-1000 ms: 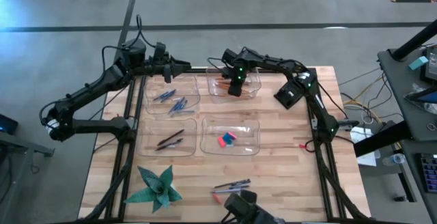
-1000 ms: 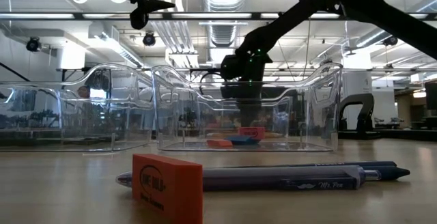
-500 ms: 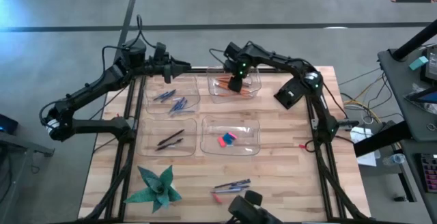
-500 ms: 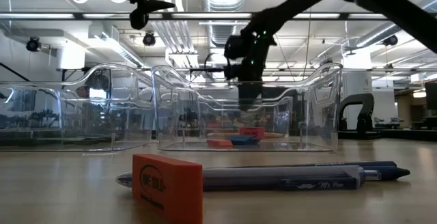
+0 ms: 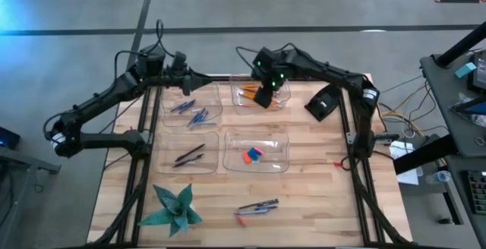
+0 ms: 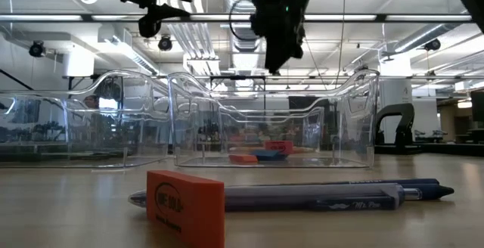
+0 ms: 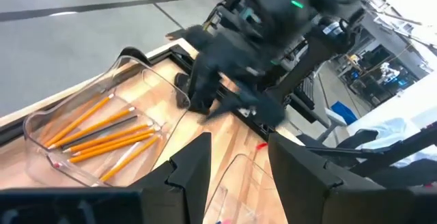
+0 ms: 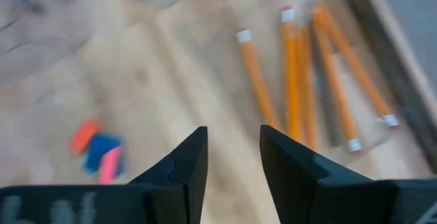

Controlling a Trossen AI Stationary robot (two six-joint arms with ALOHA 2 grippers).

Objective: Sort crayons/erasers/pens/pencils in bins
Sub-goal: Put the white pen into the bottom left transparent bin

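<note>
Right gripper (image 5: 263, 97) has risen since the earlier frames: then it was down inside the far-right bin (image 5: 282, 102), now it hangs above it, clear of the rim in the low view. Its jaws stand narrowly apart, with nothing between them.

Pencils (image 5: 250, 92) lie in that far-right bin, orange, roughly parallel. Crayons (image 5: 199, 115) lie in the far-left bin (image 5: 168, 114). Pens (image 5: 189, 155) are in the near-left bin (image 5: 212, 165). Erasers (image 5: 251, 155), pink and blue, sit in the near-right bin (image 5: 277, 162).

Left gripper (image 5: 187, 87) waits over the far edge of the far-left bin, jaws narrowly parted and empty.

Still loose on the table (image 5: 319, 188), near edge: one red eraser (image 6: 185, 205) with two dark pens (image 6: 318, 195) just behind it. A green leafy plant (image 5: 174, 208) sits at the near-left corner. A small red item (image 5: 334, 161) lies beside the right frame post; too small to identify.

In the low view the clear bin walls overlap, so the far bins' contents are hard to read.
</note>
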